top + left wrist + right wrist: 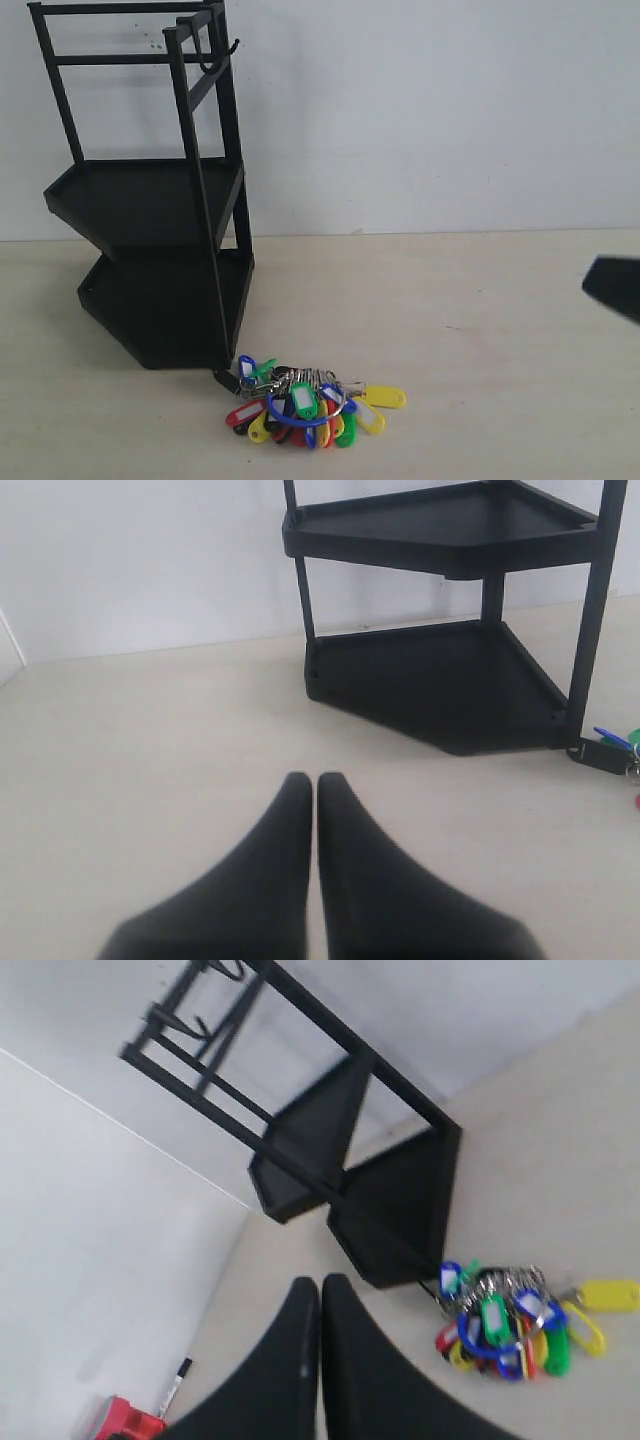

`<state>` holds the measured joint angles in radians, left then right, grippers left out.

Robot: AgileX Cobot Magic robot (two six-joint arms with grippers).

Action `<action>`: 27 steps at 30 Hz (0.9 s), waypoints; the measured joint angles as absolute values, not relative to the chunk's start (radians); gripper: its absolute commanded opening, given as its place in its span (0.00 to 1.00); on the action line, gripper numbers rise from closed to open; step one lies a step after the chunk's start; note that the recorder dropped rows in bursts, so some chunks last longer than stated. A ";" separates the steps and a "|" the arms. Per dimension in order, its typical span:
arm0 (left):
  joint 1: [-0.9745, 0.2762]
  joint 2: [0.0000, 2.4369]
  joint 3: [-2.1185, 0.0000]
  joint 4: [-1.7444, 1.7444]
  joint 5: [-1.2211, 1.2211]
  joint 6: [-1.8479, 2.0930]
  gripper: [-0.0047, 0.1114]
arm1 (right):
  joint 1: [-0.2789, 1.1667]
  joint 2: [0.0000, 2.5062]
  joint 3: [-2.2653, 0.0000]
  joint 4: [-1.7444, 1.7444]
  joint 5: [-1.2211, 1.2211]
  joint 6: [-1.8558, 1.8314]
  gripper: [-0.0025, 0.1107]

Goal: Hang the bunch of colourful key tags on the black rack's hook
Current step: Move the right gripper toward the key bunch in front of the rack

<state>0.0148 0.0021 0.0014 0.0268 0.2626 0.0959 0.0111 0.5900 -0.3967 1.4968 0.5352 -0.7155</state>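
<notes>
The bunch (310, 402) lies on the counter (480, 340) just beside the rack's (150, 200) foot, light, loose and floppy, probably best pinched at its metal rings (305, 379), while the left end effector (315, 780) and right end effector (320, 1282) are both closed, empty.

The scene is lit brightly and evenly, and only a faint, soft shadow is cast on the table (480, 330) around the black rack (145, 200). The right wrist view is smeared throughout; the left gripper (314, 780) is rendered soft near the lens.
</notes>
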 measured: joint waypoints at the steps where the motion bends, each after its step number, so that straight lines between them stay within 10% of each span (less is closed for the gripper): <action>1: 0.015 0.002 0.001 0.027 0.263 0.096 0.08 | 0.011 0.606 -0.434 1.500 0.541 -0.730 0.02; 10: 0.015 0.002 0.001 0.027 0.263 0.096 0.08 | 0.068 0.899 -0.663 1.505 0.694 -0.879 0.02; 21: 0.015 0.002 0.001 0.027 0.263 0.096 0.08 | 0.697 1.234 -0.703 1.499 0.061 -1.066 0.02; 27: 0.015 0.002 0.001 0.027 0.263 0.096 0.08 | 0.814 1.389 -0.803 1.499 -0.021 -1.140 0.02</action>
<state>0.0148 0.0021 0.0014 0.0268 0.2626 0.0959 0.8137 1.3885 -0.8033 1.4991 -0.0211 -1.1399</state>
